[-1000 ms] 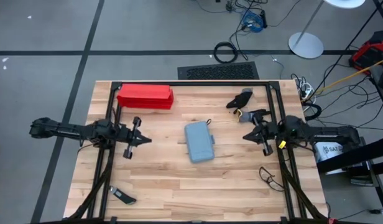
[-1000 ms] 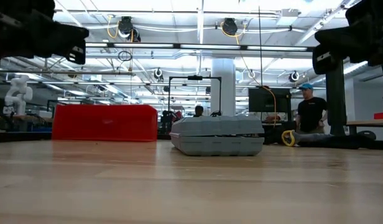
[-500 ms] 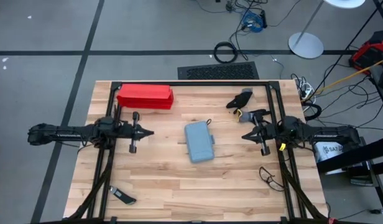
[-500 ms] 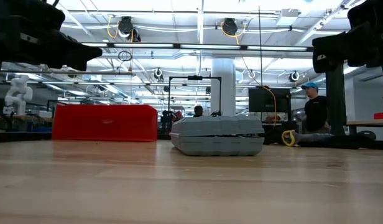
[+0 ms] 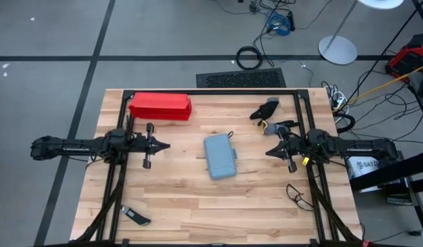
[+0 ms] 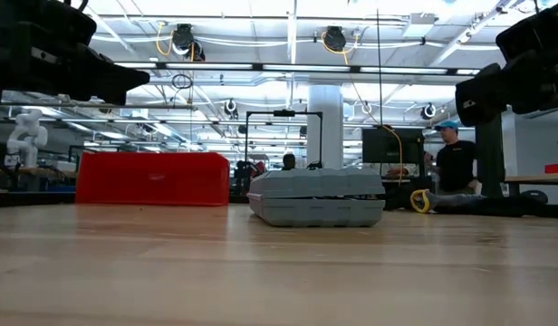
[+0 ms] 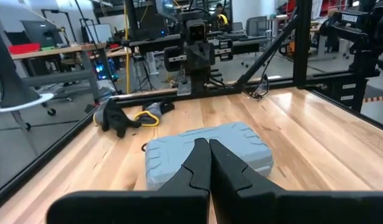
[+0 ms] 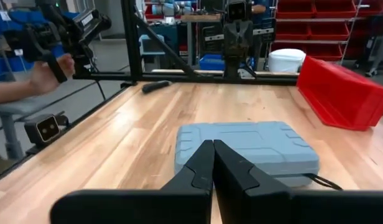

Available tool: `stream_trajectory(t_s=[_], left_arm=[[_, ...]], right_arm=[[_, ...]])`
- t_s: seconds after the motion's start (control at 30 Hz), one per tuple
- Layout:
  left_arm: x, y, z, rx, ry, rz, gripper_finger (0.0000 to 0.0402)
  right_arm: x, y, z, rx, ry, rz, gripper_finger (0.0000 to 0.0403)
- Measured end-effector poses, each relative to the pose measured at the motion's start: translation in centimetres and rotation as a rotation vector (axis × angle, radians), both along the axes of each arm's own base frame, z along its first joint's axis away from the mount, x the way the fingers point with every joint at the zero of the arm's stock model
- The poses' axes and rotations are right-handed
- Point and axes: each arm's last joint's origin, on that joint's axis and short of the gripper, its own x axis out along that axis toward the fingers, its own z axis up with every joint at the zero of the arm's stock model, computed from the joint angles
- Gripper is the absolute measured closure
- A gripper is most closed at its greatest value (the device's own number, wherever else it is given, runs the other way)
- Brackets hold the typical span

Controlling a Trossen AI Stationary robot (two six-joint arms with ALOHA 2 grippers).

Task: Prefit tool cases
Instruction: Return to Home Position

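The tool case (image 5: 220, 156) lay shut and flat near the middle of the table (image 5: 184, 206). It looked a stiff, smooth plastic shell, probably light and apt to slide, best pinched across its long edges. The left gripper (image 5: 165, 146) and right gripper (image 5: 270, 151) hung level on either side, well apart from it, pointing inward, fingers pressed together and holding nothing.

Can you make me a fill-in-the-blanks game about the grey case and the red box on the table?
The flat blue-grey plastic clamshell case has its lid ____.
It lies ____ the left gripper and the right gripper.
The long bright red plastic box sits on the ____ arm's side.
The table top is made of ____.
Missing words: closed, between, left, wood.
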Motion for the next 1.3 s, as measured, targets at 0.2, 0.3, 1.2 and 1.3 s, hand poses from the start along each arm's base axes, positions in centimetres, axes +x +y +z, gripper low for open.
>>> stream_trajectory(t_s=[0.2,0.3,1.2,1.3], left_arm=[[0.0,0.0,0.0,-0.001,0.0,0.001,0.0402],[0.0,0.0,0.0,-0.001,0.0,0.001,0.0401],[0.0,0.0,-0.01,-0.002,0.0,0.002,0.0401],[0.0,0.01,-0.01,-0.002,0.0,0.002,0.0401]], right_arm=[[0.0,0.0,0.02,0.014,0.001,-0.001,0.0403],[0.0,0.0,0.02,0.013,0.0,-0.001,0.0403],[0.0,0.0,0.02,0.011,0.0,-0.001,0.0403],[0.0,0.0,0.02,0.011,0.0,-0.001,0.0403]])
